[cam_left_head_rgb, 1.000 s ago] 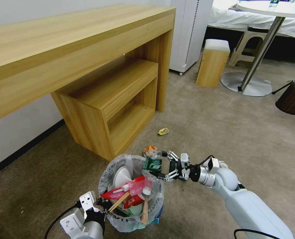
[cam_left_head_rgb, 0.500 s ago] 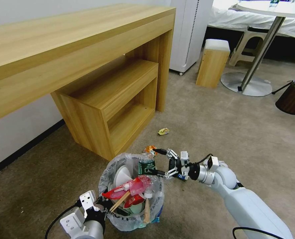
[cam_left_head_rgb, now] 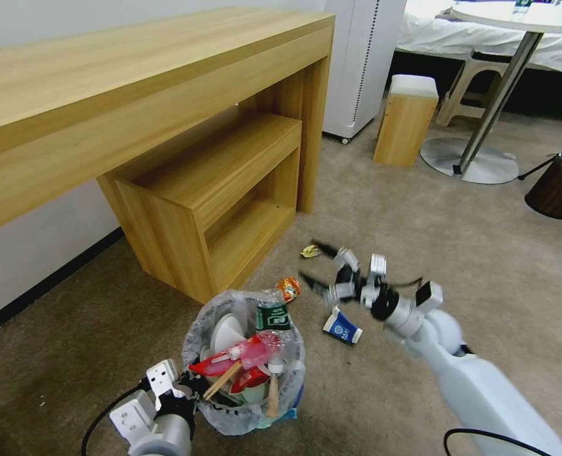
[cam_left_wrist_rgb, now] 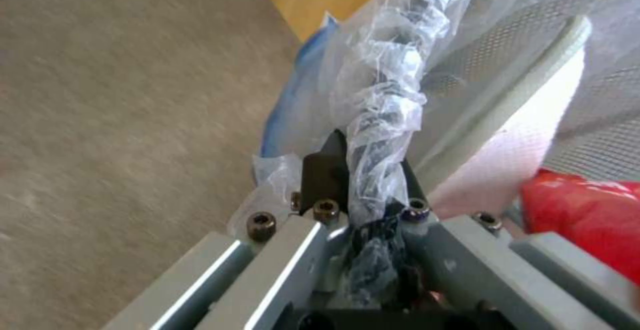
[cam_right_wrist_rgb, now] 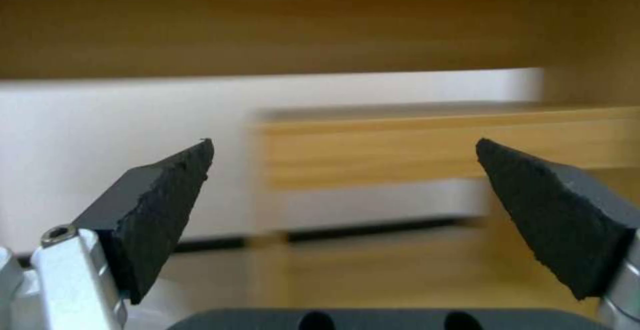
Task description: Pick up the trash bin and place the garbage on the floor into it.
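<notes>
The left pincer (cam_left_wrist_rgb: 357,190) is clamped on the bagged rim of the trash bin (cam_left_head_rgb: 246,405), near left and full. The right pincer (cam_left_head_rgb: 316,263) hangs wide open and empty right of the bin; next it must descend on floor (cam_left_head_rgb: 420,228) litter, the white-blue wrapper (cam_left_head_rgb: 342,326) lying nearest.

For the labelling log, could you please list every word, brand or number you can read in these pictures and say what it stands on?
No text can be read.
Green label on the clear bottle in the trash bin: print too small to read.
White-blue wrapper on the floor: round blue mark, lettering too blurred.
Yellow wrapper: no legible print.
Crushed orange can: markings unreadable.
</notes>
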Controlling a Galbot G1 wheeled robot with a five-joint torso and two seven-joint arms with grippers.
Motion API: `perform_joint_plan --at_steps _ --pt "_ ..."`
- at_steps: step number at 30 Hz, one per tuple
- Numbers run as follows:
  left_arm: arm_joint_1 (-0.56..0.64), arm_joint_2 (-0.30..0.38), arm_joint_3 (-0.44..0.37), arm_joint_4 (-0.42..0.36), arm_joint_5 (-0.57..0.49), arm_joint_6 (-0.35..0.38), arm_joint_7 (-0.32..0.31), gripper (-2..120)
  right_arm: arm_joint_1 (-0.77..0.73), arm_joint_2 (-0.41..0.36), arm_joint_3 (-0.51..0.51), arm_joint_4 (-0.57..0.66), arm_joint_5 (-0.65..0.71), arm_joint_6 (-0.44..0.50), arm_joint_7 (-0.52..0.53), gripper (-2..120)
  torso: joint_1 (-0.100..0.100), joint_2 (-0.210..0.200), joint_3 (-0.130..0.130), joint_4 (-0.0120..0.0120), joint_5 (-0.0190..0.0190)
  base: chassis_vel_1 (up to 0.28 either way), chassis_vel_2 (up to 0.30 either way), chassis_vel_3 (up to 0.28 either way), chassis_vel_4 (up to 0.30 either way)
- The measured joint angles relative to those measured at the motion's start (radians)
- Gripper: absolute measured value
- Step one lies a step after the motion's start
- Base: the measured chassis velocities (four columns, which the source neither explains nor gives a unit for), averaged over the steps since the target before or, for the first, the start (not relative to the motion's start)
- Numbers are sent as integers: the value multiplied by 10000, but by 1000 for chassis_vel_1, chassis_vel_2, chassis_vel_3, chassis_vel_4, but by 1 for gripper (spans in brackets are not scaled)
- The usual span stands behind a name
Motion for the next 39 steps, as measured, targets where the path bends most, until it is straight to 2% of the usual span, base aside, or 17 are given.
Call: perform_joint_plan --at_steps 2,5,10,16,26,39 --pt "16 184 -211 -215 -272 120 -209 1 -381 -148 641 230 -433 160 1197 100 0 0 1 -1 0 0 0 0 0" --pt "30 330 -441 -423 -580 238 -402 1 -631 -173 1161 271 -662 520 1811 100 0 0 0 -3 1 0 0 0 0" --pt "-47 394 -776 -622 -970 399 -561 1 -1237 -72 2022 208 -1075 1284 1983 100 0 0 0 1 2 0 0 0 0" --pt "-38 354 -811 -622 -980 394 -571 1 -1998 88 2427 209 -972 1681 2584 100 0 0 0 3 2 0 0 0 0" --pt "-62 316 -887 -667 -1053 320 -540 1 -3153 500 3191 89 -1220 2277 2231 100 0 0 -1 0 2 0 0 0 0" --pt "14 300 -1008 -735 -1000 296 -528 1 -3322 622 3205 -136 -1220 2552 1797 100 0 0 0 0 1 0 0 0 0"
